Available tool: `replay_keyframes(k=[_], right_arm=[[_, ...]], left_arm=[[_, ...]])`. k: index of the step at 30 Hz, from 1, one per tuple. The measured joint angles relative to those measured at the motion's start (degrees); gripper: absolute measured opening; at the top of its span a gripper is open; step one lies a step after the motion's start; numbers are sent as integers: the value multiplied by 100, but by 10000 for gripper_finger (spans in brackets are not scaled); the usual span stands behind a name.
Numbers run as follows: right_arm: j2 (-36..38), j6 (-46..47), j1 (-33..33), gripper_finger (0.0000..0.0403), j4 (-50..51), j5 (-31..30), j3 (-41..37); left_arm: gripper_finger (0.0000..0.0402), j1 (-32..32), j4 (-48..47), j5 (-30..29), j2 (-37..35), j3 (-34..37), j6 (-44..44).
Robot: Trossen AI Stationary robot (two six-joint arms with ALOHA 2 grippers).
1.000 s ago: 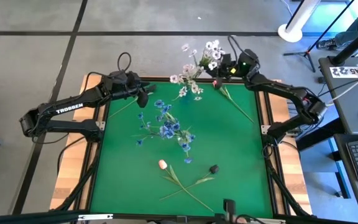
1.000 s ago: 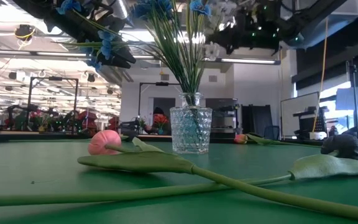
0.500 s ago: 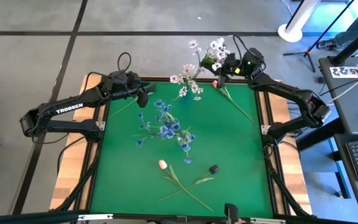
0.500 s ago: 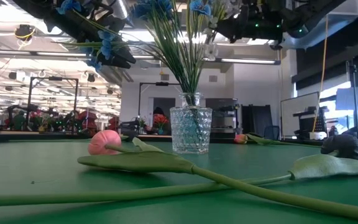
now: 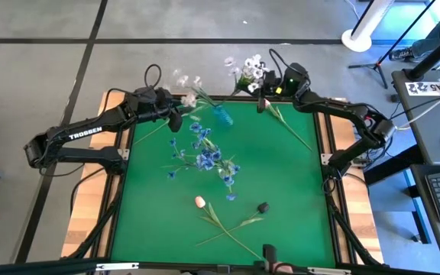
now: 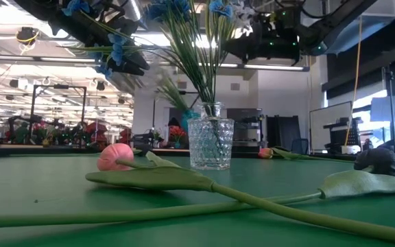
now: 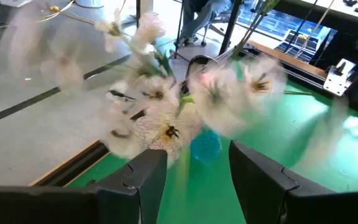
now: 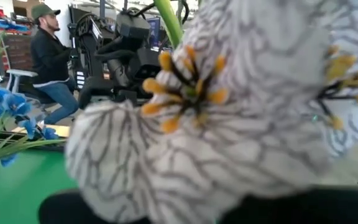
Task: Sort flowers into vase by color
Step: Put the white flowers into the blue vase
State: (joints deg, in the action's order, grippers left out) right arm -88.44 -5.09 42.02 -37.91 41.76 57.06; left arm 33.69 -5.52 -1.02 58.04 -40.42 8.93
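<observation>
Your left wrist view shows the left gripper (image 7: 194,171) open and empty behind blurred white blossoms (image 7: 166,118) at the table's far edge (image 5: 228,98); right gripper's (image 5: 270,88) grip can't be told.

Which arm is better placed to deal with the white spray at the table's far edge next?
Probably the right. The right gripper sits against the white blossoms, which fill its wrist view. The left gripper, open, waits near the far left corner with white blossoms just ahead.
</observation>
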Motion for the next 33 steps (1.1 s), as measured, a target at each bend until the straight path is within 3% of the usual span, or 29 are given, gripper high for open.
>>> replay_keyframes(k=[26,33], right_arm=[[419,-132,0,7,829,-13,-1],[570,24,-87,7,475,-11,0]], left_arm=[[168,0,1,0,0,0,-4],[168,0,986,376,4,-135,-45]])
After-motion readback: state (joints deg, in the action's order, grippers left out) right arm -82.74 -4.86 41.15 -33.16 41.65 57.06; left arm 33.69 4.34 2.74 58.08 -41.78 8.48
